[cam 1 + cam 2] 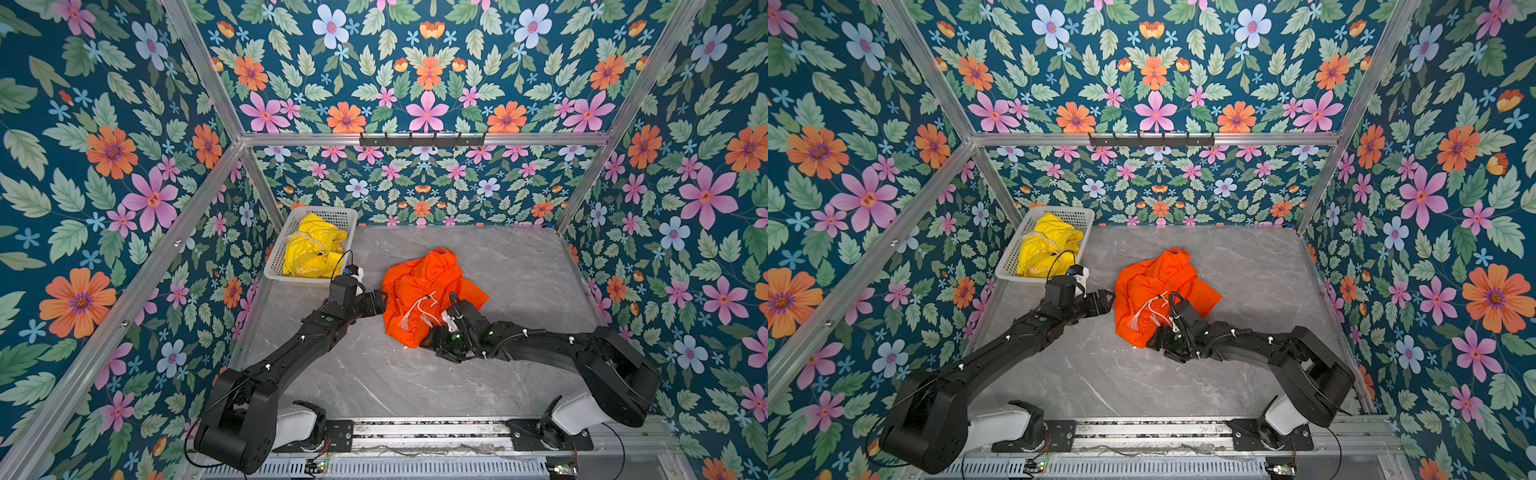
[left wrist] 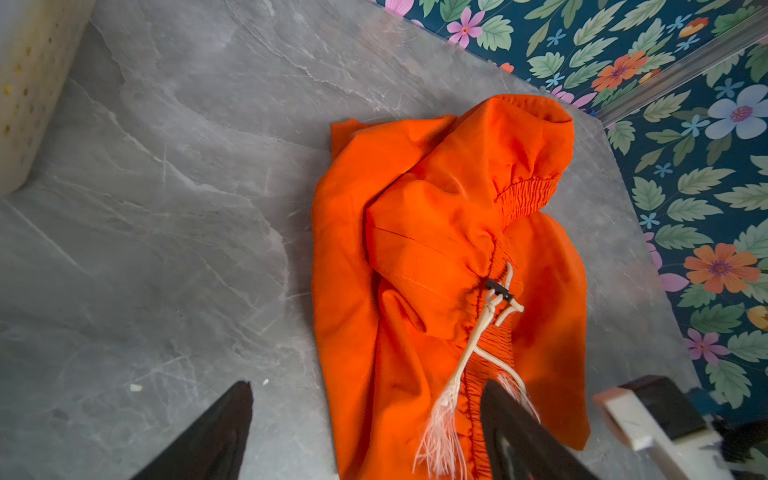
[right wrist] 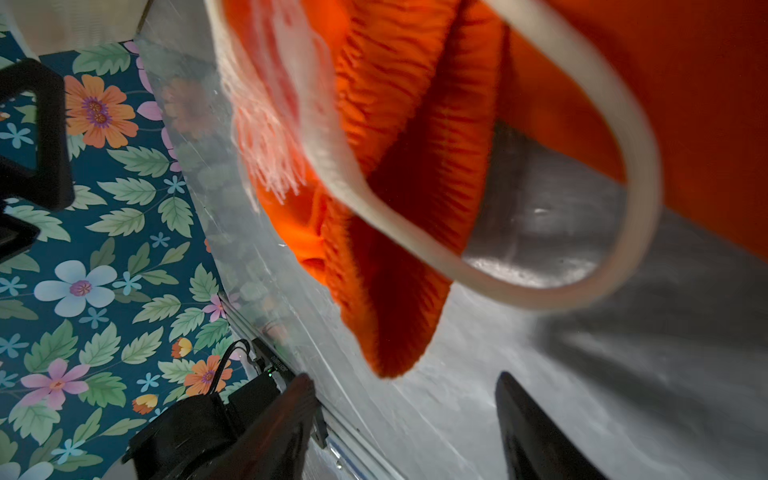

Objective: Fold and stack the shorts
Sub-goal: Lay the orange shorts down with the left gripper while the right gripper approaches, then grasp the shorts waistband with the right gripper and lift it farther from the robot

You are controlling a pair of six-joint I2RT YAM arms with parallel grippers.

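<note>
The orange shorts (image 1: 419, 286) are in a crumpled heap around the middle of the bench (image 1: 528, 266). The waistband (image 1: 441, 261) is all bunched up, and the whitish drawstring (image 1: 420, 311) lies on top with its frayed ends loose. The yellow shorts (image 1: 312, 248) are wadded up in the white basket (image 1: 291, 277) at the far left corner, well apart from the orange pair.

The left claw (image 1: 380, 300) is right at the left edge of the orange heap. In the left wrist view its fingers (image 2: 224, 419) are spread wide, one over bare bench and the other over the fabric beside a frayed drawstring end. Nothing is pinched between them, and I can't tell if that second finger actually touches the cloth.

The right claw (image 1: 430, 340) sits low at the near edge of the same heap. The right wrist view shows its fingers apart with a clear gap, and a gathered corner of the waistband hangs just in front of that gap — not clamped. The drawstring loops across close to that lens, pretty blurry.
</note>
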